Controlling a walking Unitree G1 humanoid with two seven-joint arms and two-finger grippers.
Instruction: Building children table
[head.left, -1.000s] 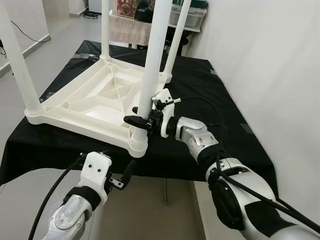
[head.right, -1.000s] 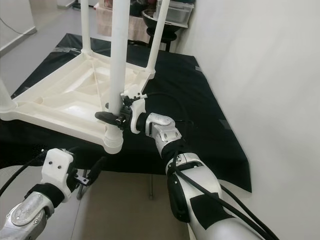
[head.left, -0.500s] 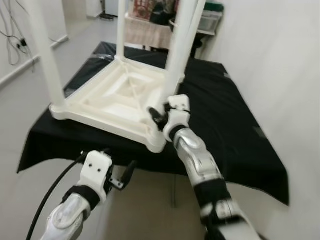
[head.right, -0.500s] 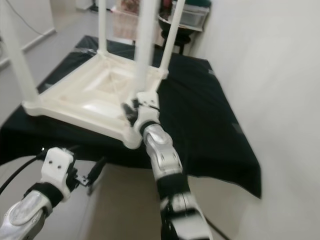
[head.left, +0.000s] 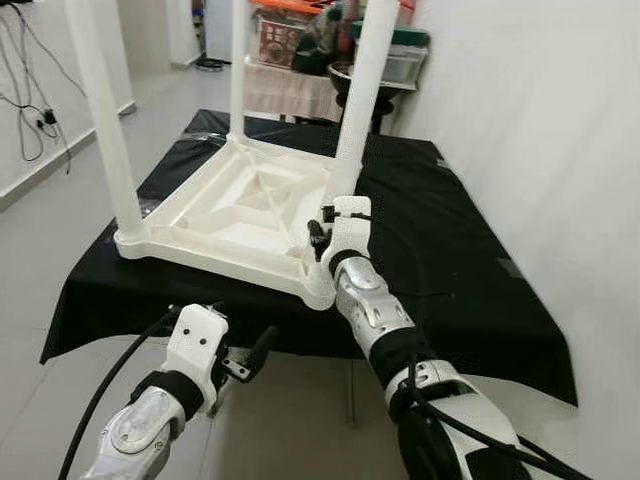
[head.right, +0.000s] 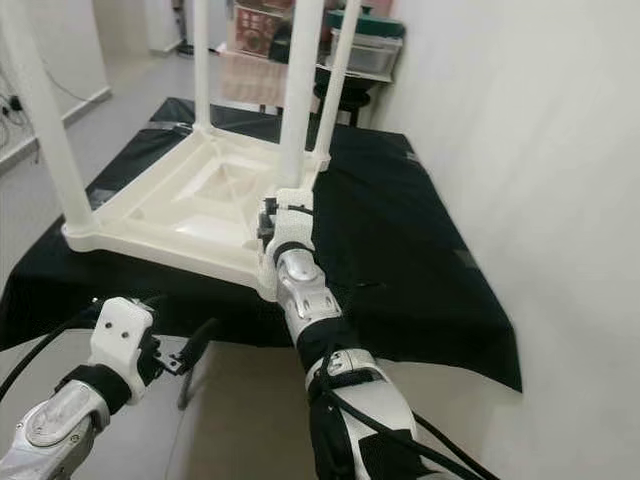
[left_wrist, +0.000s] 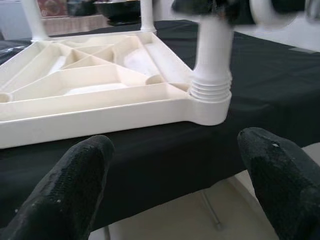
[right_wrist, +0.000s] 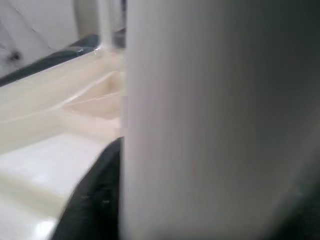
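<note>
Clamping our right claw (head.left: 318, 238) round the near white plastic leg (head.left: 356, 120) steadies it in the upturned tabletop (head.left: 215, 225) (left claw (head.left: 245, 358) wide, idle).

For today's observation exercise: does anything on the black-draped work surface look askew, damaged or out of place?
Nothing stands out. The white plastic children's table lies upside down, flat on the black cloth, four white legs upright; the right gripper is at the near leg.

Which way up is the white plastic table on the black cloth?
Upside down. The white plastic table lies on its top on the black cloth, ribbed underside showing, legs pointing upward. The right end effector grips the near white leg.
</note>
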